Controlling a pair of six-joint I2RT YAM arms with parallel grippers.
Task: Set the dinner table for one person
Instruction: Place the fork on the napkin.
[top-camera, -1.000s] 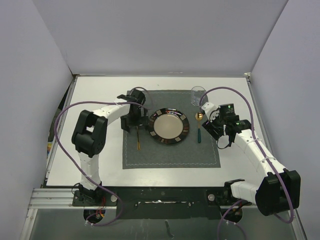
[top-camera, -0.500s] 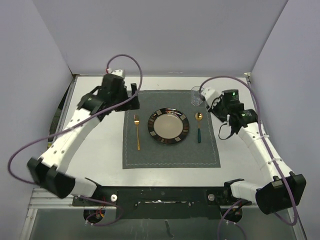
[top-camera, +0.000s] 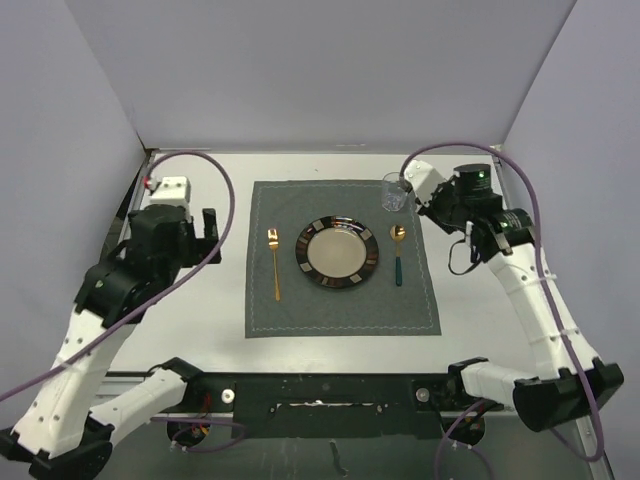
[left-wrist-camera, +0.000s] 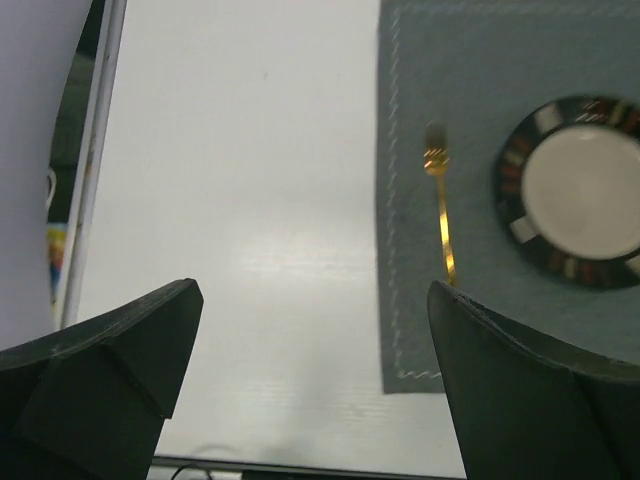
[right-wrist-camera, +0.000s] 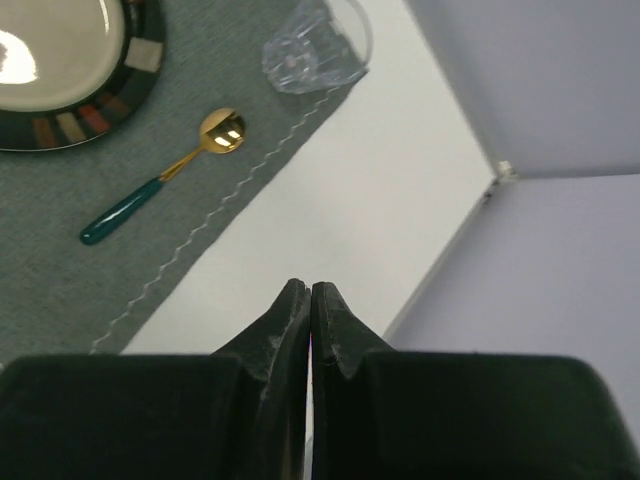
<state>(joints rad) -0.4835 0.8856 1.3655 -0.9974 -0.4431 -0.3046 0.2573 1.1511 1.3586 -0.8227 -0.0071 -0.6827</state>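
Setting seemed finished: plate (top-camera: 338, 251), fork (top-camera: 274, 262), spoon (top-camera: 398, 252), glass (top-camera: 395, 192) on placemat (top-camera: 340, 310). Left gripper (left-wrist-camera: 312, 295) stood apart, right gripper (right-wrist-camera: 308, 290) together, both empty; next, park arms.

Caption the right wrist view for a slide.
Shut right gripper over the dinner table; spoon, glass and plate beyond.

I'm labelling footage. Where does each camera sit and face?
Top external: above, behind the bases, looking down on the dinner table; left arm, right arm show.
Left wrist: looks down past the open left gripper at fork and plate.
Right wrist: looks down past the shut right gripper at spoon and glass.
Both wrist views share the plate.
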